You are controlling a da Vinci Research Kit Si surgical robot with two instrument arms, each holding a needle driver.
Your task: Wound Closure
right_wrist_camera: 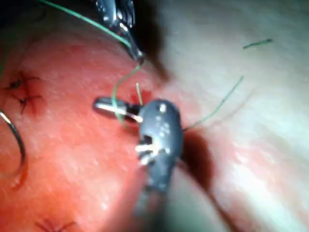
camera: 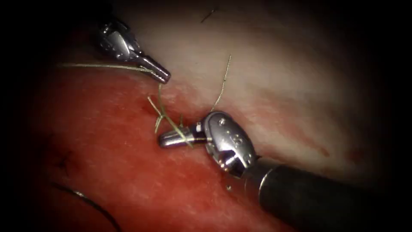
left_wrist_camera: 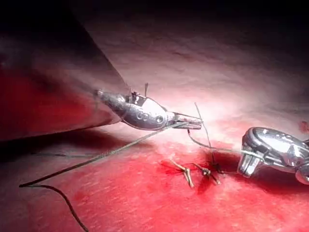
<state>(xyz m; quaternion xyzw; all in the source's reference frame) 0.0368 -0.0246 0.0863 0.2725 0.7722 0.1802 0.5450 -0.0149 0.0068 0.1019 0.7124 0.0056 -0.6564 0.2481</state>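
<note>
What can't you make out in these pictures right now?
- Needle: endoscope view, the dark border hides its lower end, so its tip can't be seen.
- Thread: endoscope view, its left run fades into the dark margin.
- Right tool: right wrist view, blur hides where thread meets its fingers.

Red fluid (camera: 128,172), loose thread scrap (camera: 209,15)

The endoscope looks down from in front on my right hand (camera: 165,139) and left hand (camera: 163,76); each wrist camera sits close behind its own hand, sharing both.
</note>
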